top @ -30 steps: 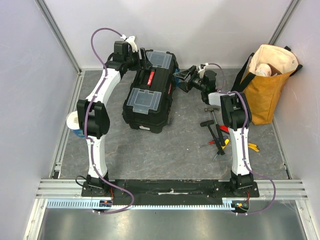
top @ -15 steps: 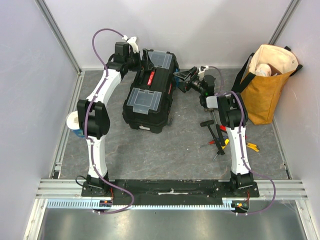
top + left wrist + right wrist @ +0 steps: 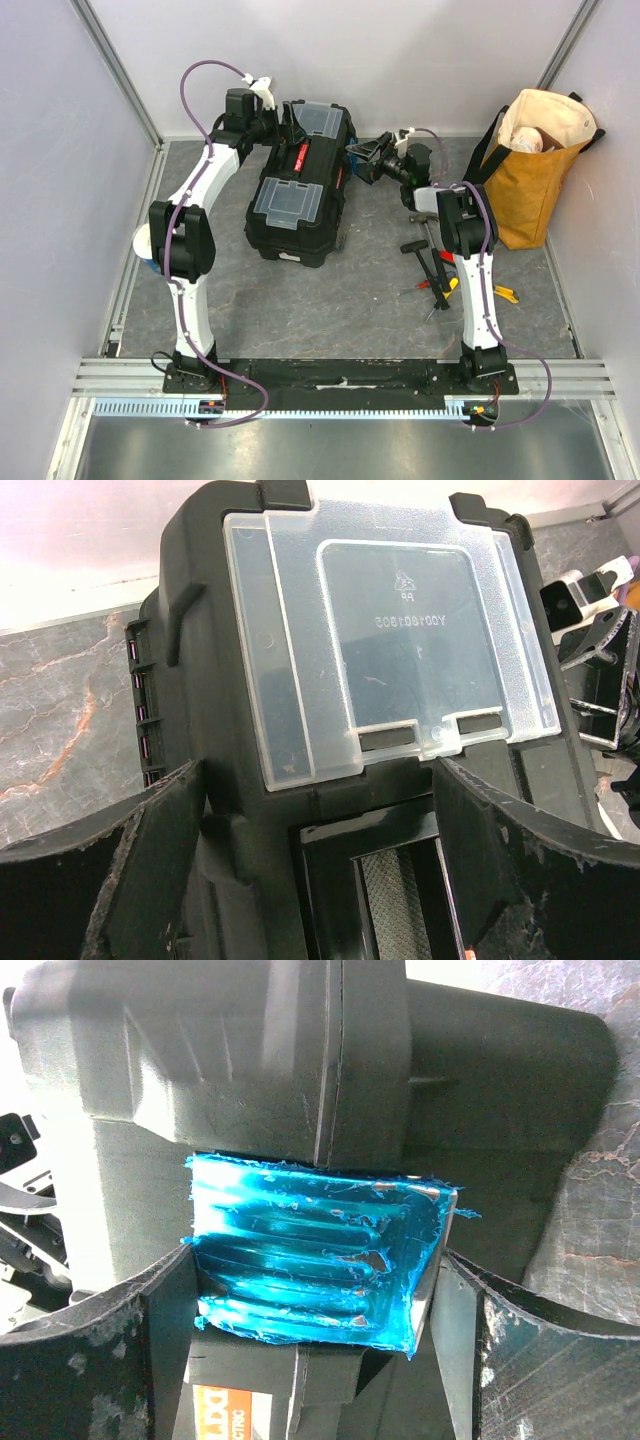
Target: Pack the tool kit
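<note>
The black toolbox lies closed mid-table, with a red handle panel and two clear lids. My left gripper is open at its far left end. In the left wrist view its fingers straddle the box's edge below a clear lid. My right gripper is open at the box's right side. In the right wrist view the blue latch fills the gap between its fingers. A hammer, red-handled pliers, screwdrivers and a yellow knife lie loose by the right arm.
A mustard-yellow tote bag stands at the back right against the wall. A small blue-and-white cup sits behind the left arm's elbow near the left rail. White walls close in three sides.
The left arm's elbow has shifted slightly left and its gripper has edged along the box's far end. The right wrist has wobbled slightly at the latch. The toolbox has not moved.
</note>
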`<action>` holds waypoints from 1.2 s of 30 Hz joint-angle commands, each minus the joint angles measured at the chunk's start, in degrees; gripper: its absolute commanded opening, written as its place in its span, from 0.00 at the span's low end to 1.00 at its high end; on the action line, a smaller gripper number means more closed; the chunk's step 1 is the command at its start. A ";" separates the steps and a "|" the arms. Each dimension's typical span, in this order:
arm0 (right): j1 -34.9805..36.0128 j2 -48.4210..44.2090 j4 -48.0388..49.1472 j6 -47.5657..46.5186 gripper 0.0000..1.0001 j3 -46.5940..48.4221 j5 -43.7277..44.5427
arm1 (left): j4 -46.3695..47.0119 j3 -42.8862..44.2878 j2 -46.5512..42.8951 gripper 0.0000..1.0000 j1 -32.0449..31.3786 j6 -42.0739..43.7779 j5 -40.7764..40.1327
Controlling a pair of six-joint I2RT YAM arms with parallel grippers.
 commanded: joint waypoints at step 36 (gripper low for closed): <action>1.83 6.28 31.62 5.28 0.98 6.04 -5.94 | -29.10 -2.11 8.45 0.84 -3.90 3.73 15.01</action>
